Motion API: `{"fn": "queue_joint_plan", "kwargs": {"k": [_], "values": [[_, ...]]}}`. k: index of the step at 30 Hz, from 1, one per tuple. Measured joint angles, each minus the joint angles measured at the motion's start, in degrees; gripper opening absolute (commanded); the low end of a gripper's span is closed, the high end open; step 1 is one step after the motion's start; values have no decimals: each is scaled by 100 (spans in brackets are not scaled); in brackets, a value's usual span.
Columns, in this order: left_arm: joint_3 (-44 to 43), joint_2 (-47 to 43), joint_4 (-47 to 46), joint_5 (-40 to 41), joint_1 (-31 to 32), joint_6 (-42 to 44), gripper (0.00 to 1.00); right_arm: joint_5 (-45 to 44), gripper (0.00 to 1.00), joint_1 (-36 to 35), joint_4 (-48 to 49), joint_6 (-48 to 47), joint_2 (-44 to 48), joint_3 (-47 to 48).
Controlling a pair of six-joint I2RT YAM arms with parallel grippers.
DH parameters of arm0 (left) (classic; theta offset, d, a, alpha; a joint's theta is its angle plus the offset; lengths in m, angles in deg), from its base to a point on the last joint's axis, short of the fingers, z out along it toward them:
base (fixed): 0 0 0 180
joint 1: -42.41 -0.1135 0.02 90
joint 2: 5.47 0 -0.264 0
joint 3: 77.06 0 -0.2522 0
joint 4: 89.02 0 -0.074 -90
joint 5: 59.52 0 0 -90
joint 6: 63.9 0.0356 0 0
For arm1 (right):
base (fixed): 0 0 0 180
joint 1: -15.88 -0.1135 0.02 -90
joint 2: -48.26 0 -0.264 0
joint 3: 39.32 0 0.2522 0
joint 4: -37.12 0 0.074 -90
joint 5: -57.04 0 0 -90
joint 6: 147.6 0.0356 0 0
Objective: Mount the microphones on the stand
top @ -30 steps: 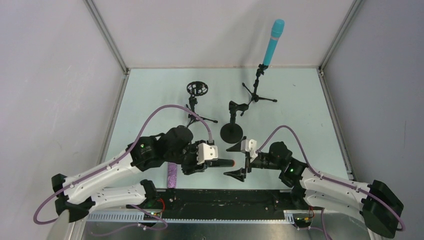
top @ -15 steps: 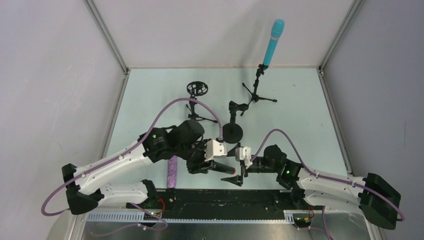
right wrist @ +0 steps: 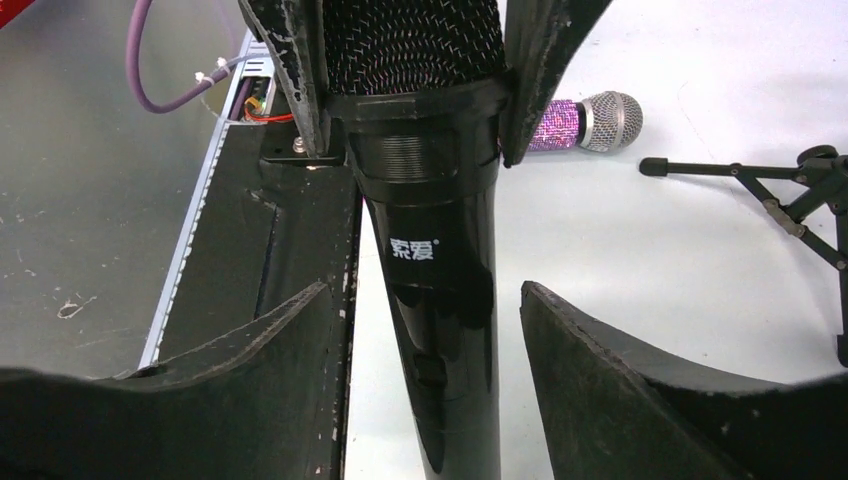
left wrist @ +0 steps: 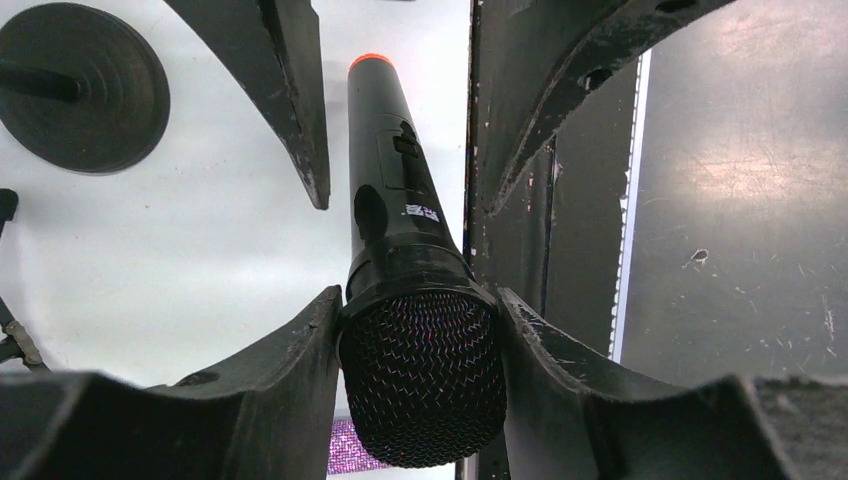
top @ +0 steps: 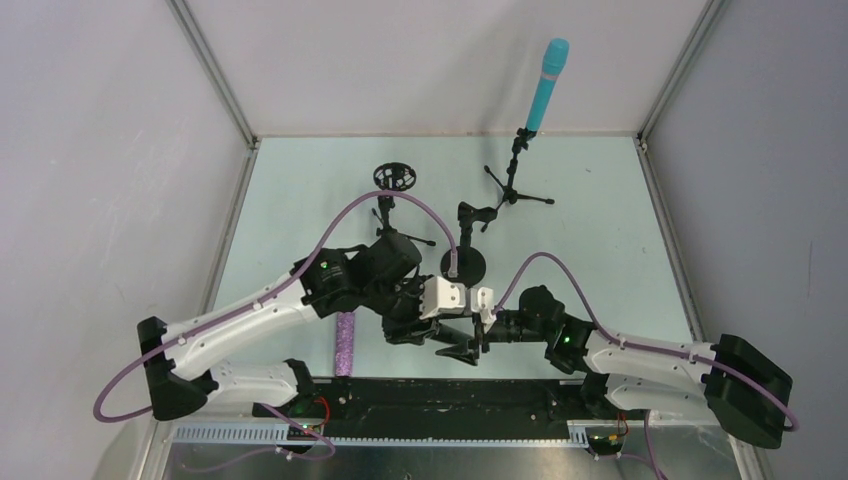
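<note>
Left tool (left wrist: 418,300) clamps the black microphone (left wrist: 395,170), right tool (right wrist: 425,290) spread around it, over a pale-green table (top: 600,230) between grey walls (top: 430,60).

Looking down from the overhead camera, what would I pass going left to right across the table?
Purple glitter microphone → ring-topped stand → round-base stand → blue microphone on its tripod stand. The black microphone in the left gripper overlaps the round-base stand, so it is left out.
</note>
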Motion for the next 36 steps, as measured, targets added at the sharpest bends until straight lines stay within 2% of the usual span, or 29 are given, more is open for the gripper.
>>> {"fn": "queue_joint_plan", "kwargs": {"k": [7, 16, 18, 21, 23, 25, 27, 28, 29, 30, 32, 36], "values": [[-186, 107, -33, -4, 66, 46, 0, 31, 65, 2, 146, 149, -131, 0], [-243, 144, -52, -61, 153, 63, 0, 59, 47, 2, 299, 330, -245, 2], [-243, 162, -50, -94, 164, 63, 0, 61, 36, 2, 295, 350, -247, 11], [-243, 164, -7, -168, 164, 61, 0, 127, 10, -11, 295, 308, -273, 11], [-245, 166, -15, -164, 162, 63, 1, 144, 0, -9, 291, 310, -289, 22], [-245, 166, -9, -164, 164, 63, 7, 142, 0, -9, 280, 310, -295, 35], [-245, 166, -7, -140, 164, 63, 25, 142, 0, -9, 260, 308, -310, 52], [-245, 166, -2, -125, 164, 63, 49, 142, 0, -9, 258, 304, -321, 57], [-245, 166, -2, -118, 164, 61, 62, 140, 0, -9, 256, 304, -321, 59], [-245, 166, -2, -94, 168, 61, 90, 129, 0, -9, 254, 304, -321, 61], [-245, 166, -39, 46, 190, 122, 98, 79, 0, -9, 256, 369, -321, 70], [-243, 162, -131, 433, 227, 155, 100, -42, 0, -2, 232, 479, -341, 74]]}}
